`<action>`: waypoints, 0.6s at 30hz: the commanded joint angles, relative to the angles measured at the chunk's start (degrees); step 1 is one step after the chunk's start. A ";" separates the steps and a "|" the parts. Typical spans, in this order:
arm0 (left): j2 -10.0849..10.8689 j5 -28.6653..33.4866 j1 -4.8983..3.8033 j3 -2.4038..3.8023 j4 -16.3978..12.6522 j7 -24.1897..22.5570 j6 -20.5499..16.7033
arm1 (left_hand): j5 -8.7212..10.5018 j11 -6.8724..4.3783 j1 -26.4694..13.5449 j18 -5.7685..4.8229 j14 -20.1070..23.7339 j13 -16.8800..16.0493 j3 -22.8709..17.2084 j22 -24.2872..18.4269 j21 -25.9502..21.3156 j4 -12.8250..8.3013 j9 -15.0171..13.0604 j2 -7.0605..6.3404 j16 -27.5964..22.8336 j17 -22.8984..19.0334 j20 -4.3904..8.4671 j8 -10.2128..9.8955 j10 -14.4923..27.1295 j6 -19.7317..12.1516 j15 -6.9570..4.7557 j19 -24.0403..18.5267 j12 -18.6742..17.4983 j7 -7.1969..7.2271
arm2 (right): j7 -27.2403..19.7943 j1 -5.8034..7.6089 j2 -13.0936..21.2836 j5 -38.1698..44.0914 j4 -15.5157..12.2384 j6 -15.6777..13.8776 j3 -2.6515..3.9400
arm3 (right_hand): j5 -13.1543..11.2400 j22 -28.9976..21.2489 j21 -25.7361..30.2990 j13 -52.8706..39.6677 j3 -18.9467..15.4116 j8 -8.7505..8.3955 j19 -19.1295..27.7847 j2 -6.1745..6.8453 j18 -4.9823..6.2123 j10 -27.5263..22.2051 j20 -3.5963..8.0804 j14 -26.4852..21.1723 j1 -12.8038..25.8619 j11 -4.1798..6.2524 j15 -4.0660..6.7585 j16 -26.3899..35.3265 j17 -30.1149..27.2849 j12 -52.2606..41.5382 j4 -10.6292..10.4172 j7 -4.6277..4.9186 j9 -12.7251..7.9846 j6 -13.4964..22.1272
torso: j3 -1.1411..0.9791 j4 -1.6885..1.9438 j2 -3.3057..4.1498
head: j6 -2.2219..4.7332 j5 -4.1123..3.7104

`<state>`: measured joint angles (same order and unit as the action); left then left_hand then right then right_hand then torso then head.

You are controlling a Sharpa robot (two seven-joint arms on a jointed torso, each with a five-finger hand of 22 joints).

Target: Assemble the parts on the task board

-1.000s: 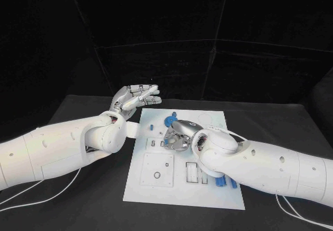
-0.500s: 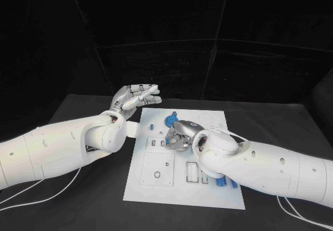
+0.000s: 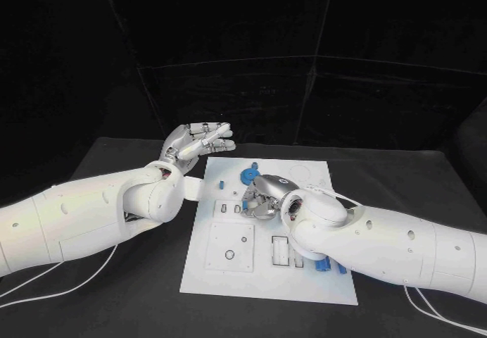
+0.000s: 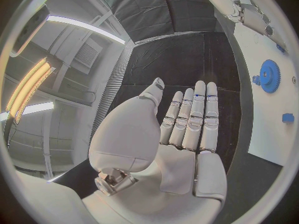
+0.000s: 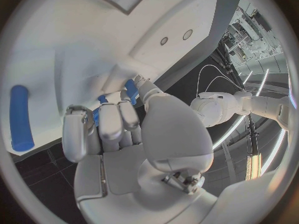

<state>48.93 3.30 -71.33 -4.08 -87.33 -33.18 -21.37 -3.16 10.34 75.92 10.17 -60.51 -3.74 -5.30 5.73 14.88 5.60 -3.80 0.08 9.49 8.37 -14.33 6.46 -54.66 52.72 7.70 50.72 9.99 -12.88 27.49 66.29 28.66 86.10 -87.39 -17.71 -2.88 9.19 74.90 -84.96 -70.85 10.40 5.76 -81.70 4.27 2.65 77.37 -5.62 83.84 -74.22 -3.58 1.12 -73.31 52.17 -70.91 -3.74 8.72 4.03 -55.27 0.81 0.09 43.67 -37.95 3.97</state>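
Note:
The white task board (image 3: 266,282) lies in the middle of the table. My right hand (image 3: 266,197) is held above the board's middle with its fingers curled around a small blue part (image 5: 131,91). A blue gear (image 3: 250,174) stands just beyond that hand, with a small blue piece (image 3: 220,186) to its left. My left hand (image 3: 199,143) hangs raised off the board's far left corner, fingers straight and holding nothing. The left wrist view shows that hand (image 4: 181,134) beside the gear (image 4: 269,75) and the small piece (image 4: 287,117).
A blue cylinder (image 5: 20,118) lies loose on the board near my right hand. More blue parts (image 3: 323,265) sit at the board's right edge, partly under my right forearm. Black table (image 3: 122,296) surrounds the board, with cables trailing at both near corners.
The left hand's fingers have stayed as they were. The right hand stays in the same spot above the board.

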 commanded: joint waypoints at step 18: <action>0.25 -2.49 -0.10 0.05 0.51 3.24 1.34 | -0.09 -1.67 -0.15 0.49 -7.21 -0.16 0.31 0.87 2.38 -1.17 -0.07 0.97 2.34 2.73 2.07 0.07 -3.76 3.19 -2.01 5.83 -0.50 1.36 | -10.95 -0.17 3.45 2.95 -4.17 -9.03 0.00 | 1.33 3.61 0.67 1.54 -8.06 -1.26 0.54 1.12 0.06 -2.01 -0.67 -0.16 0.70 -0.94 -1.05 1.48 -1.93 1.75 -3.69 0.94 -0.11 4.73 | -0.06 0.01 -0.05 | 0.10 0.21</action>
<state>49.11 2.87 -71.33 -4.08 -86.85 -31.93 -21.24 -3.16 8.78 75.84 10.16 -67.20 -3.84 -5.14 6.51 17.03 4.64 -3.80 0.75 11.61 10.90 -12.45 6.46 -58.15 55.64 5.85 56.16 9.54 -11.56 23.35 66.04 31.67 87.73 -90.89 -22.94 -2.93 10.41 74.92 -84.49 -69.37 2.50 4.81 -81.28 5.23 2.65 75.73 -6.05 83.62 -73.01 -4.40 0.50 -72.12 50.29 -69.37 -7.41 9.78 3.98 -50.85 0.73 0.09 43.67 -37.86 4.14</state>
